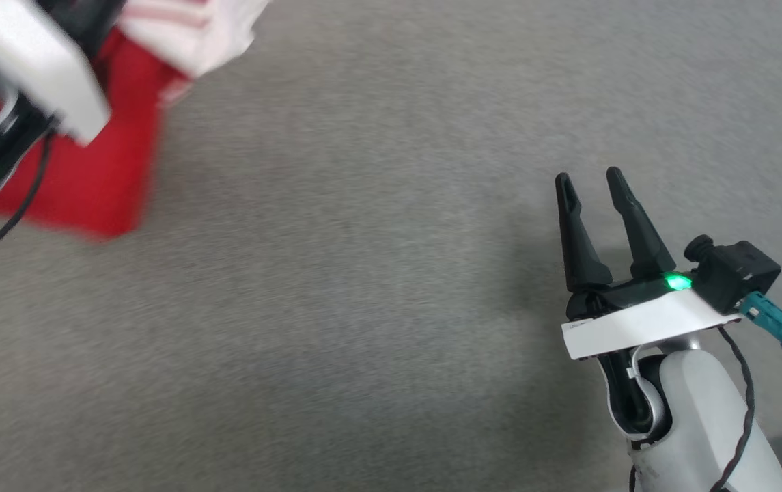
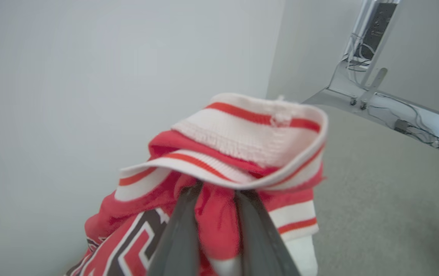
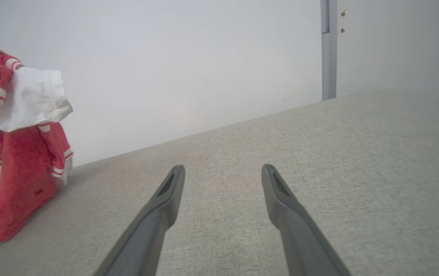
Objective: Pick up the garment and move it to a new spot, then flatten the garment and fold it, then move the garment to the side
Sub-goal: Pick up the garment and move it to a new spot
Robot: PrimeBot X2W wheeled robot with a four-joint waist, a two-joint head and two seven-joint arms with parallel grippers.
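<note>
Left gripper: seen in the left wrist view [image 2: 218, 191], its two dark fingers clenched on a bunch of red cloth of the garment [image 2: 250, 134].
Right gripper: seen in the head view [image 1: 589, 179] at the lower right, jaws spread wide with nothing between them; in its own wrist view [image 3: 223, 168] bare surface is seen between the two fingers.
Count: two grippers with two fingers each; one garment; one green light [image 1: 677, 281] lit on the right wrist; one blue connector [image 1: 770, 320] beside it.
Garment, place: held up by the left arm at the upper left of the head view [image 1: 110, 171], blurred there; in the right wrist view [image 3: 23, 184] it is hung bunched at the far left, with its lower red hem apparently touching the surface.
Garment, detail: white-and-red striped trim is folded over the fingertips; part of the black, white-outlined lettering is seen below.
Surface: one grey textured surface [image 1: 363, 273], on which nothing is seen between the garment and the right gripper, which are well apart.
Edges: the far edge is met by a pale wall [image 3: 184, 57]; a grey upright strip [image 3: 328, 50] is seen at the right; a metal stand with cables [image 2: 369, 38] is seen past another edge.
</note>
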